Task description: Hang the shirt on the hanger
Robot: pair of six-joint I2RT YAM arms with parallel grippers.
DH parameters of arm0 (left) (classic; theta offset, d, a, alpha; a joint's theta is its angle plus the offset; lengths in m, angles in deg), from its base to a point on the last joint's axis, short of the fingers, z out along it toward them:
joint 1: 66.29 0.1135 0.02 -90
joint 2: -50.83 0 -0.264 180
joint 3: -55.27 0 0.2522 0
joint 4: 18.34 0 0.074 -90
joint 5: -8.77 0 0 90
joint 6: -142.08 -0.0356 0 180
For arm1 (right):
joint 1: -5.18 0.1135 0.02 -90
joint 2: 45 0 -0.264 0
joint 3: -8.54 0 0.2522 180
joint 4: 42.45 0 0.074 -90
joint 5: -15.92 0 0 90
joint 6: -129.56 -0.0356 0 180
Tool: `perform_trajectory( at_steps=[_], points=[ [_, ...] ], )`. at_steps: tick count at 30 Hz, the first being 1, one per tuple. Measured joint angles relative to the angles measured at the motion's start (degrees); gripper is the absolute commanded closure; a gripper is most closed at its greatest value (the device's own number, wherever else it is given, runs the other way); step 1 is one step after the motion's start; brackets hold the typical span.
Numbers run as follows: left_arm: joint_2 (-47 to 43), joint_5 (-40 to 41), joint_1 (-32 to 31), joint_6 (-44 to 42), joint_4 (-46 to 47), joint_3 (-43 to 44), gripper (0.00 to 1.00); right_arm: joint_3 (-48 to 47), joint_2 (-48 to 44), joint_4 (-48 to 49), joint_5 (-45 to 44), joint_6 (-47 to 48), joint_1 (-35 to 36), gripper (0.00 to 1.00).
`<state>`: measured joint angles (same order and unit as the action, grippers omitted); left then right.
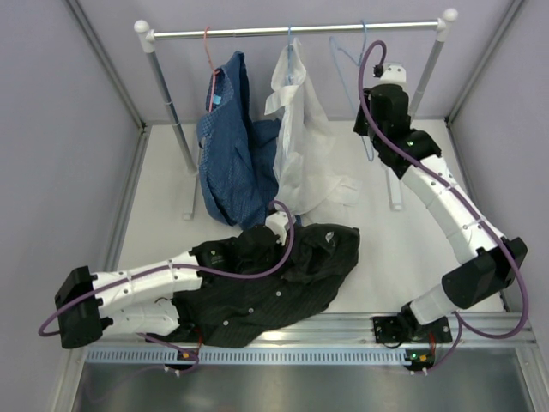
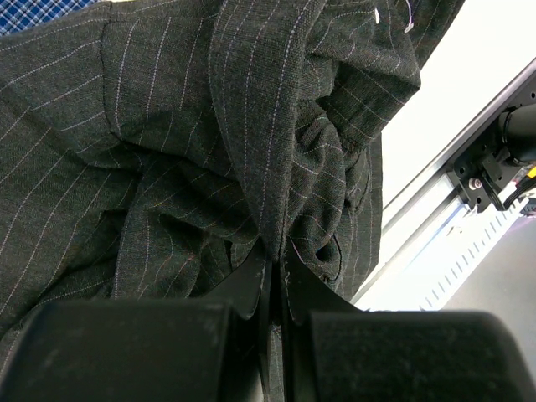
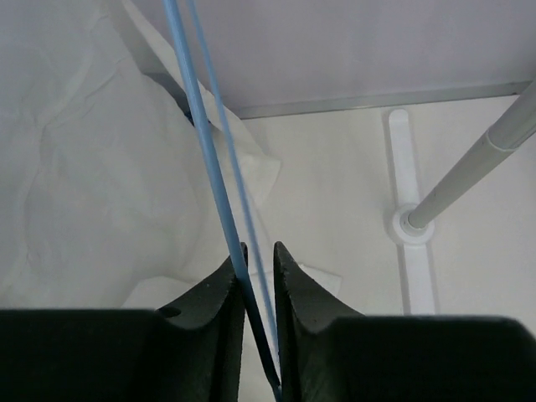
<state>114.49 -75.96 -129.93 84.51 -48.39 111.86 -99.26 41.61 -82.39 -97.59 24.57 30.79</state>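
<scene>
**Limp shirt pinched on desk; wire hanger at rail, upper right**

Shirt [image 1: 274, 283]: heaped on desk [image 1: 386, 249], lower centre of top view. Judged light and limp, apt to slump and slide, with no stiffness to keep a shoulder open. Best hold judged at collar or shoulder seam, not mid-body folds. Left tool [image 2: 272, 261] closed tight on a fold of pinstriped cloth; which part of the garment, cannot tell.

Hanger [image 3: 206, 126]: hung from rail [image 1: 292, 32], upper right, just beside white shirt [image 1: 300, 129]. Judged light, thin, springy and slick, likely to swing or twist if nipped off-centre. Right tool [image 3: 260, 255] narrowly apart, both wires between fingers, thicker wire against left-of-frame finger. Firm grip not confirmed.

Desk: pale, smooth; low friction expected.

Room: tight. Walls [image 1: 51, 129] on three sides, rack post [image 3: 469, 167] close by, white shirt [image 1: 232, 154] crowding mid-rail.
</scene>
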Motion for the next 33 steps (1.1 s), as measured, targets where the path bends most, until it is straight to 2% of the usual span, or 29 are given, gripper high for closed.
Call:
perform_trajectory(
  at_steps=[7, 20, 22, 33],
  points=[
    [0.1, 0.0, 0.0, -0.4, 0.0, 0.0, 1.0, 2.8, -1.0, 0.5, 5.2, 1.8, -1.2, 0.92],
    [-0.3, 0.0, 0.0, -0.7, 0.1, -0.3, 1.0, 4.2, -2.6, 1.3, 7.4, 4.6, -1.2, 0.94],
    [-0.6, 0.0, 0.0, -0.8, 0.1, -0.3, 1.0, 4.4, -3.0, 1.5, 7.4, 5.2, -1.2, 1.0],
    [-0.7, 0.0, 0.0, -0.8, 0.1, -0.3, 1.0, 4.4, -3.4, 1.8, 7.3, 8.6, -1.2, 1.0]
  ],
)
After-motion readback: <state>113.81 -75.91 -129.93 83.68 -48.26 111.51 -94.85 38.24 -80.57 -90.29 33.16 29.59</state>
